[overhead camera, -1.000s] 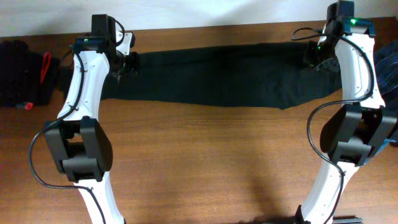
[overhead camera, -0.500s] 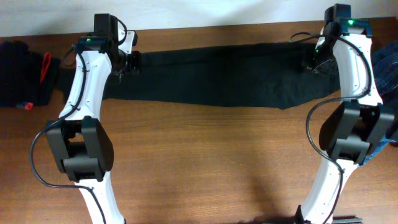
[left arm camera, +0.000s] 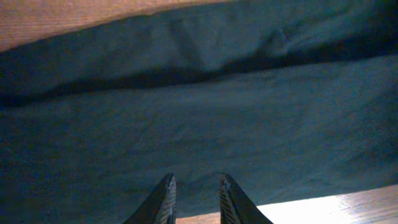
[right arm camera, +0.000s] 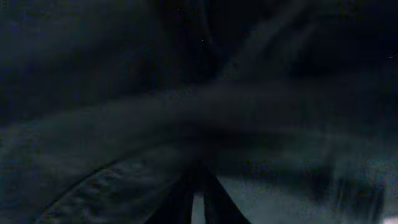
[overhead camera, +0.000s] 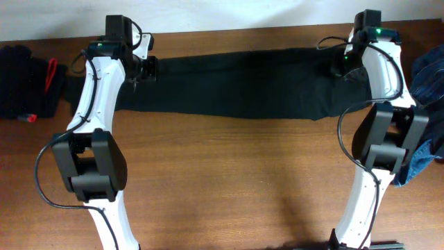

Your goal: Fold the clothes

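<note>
Long black jeans [overhead camera: 236,87] lie flat along the back of the table, legs to the left and waist to the right. My left gripper [overhead camera: 150,68] hovers at the leg end. In the left wrist view its gripper [left arm camera: 196,185] stands open over the edge of the jeans [left arm camera: 199,106], with bare wood showing in the gap and nothing held. My right gripper [overhead camera: 342,67] is at the waist end. Its wrist view is dark and blurred: the right gripper [right arm camera: 198,177] is almost closed, tips pinched into a fold of the jeans [right arm camera: 124,124].
A pile of black clothes [overhead camera: 21,80] with a red strap [overhead camera: 50,73] sits at the far left edge. Blue denim [overhead camera: 427,76] is heaped at the right edge, beside my right arm. The wooden table [overhead camera: 236,173] extends in front of the jeans.
My right gripper has closed and lowered onto the waist end. The left gripper has opened slightly and hardly moved.
</note>
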Robot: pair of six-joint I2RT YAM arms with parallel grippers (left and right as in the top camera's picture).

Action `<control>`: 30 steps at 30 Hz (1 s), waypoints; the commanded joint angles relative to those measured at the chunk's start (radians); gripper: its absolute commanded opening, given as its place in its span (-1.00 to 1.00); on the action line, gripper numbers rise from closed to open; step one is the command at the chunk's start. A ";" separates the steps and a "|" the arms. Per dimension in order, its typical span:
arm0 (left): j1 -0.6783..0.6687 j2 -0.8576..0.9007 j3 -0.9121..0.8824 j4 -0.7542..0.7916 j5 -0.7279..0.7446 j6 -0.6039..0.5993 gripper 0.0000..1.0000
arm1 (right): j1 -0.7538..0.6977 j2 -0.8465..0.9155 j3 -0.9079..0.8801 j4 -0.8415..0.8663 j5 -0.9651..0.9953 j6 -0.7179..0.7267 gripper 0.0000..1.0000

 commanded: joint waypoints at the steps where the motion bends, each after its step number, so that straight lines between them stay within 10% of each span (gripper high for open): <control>1: -0.001 0.011 -0.007 0.005 0.011 0.016 -0.53 | 0.010 0.045 -0.005 0.056 -0.032 -0.023 -0.77; 19: -0.001 0.011 -0.007 0.005 0.011 0.016 -0.51 | 0.010 0.135 -0.005 0.375 -0.082 -0.082 -0.72; 22: -0.001 0.011 -0.008 0.005 0.011 0.016 -0.06 | 0.010 0.135 -0.005 0.359 -0.083 -0.060 -0.29; 25: -0.001 0.019 -0.009 0.006 0.011 0.015 0.07 | 0.010 0.135 -0.005 0.322 -0.093 -0.060 0.72; 30: 0.000 0.030 -0.009 0.014 0.005 0.015 0.09 | 0.013 0.073 0.029 0.195 -0.099 -0.060 0.98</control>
